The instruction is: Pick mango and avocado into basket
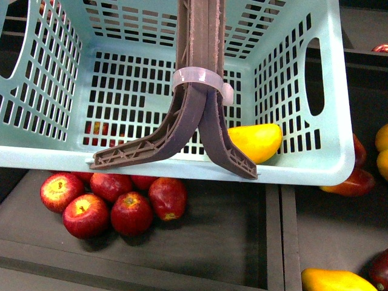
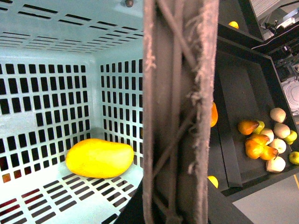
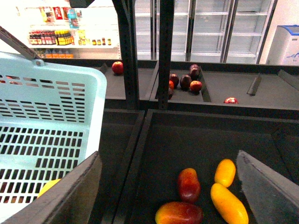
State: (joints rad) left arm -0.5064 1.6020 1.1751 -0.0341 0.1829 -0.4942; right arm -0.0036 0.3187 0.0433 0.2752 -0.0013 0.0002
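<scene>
The mango point(image 1: 254, 142) already lies on the floor of the basket point(image 1: 48, 159), just right of centre in the front frame and close against the right-hand wall, so the step in hand is, as I judge it, the avocado. No dark green fruit shows plainly in any view, so find it first. Your right gripper point(image 3: 168, 156) hangs wide open and empty over a bin of yellow mangoes point(image 3: 225, 172) and red-blushed mangoes point(image 3: 188, 184); none of these is your target. The brown handles point(image 1: 200, 36) stand upright through the middle of the front frame, with the basket above the red apples point(image 1: 109, 203) at lower left. The left gripper is closed on the basket's handles. Hold the basket level, bring the avocado over the rim clear of the handles, and release it low on the bare floor left of the mango.
</scene>
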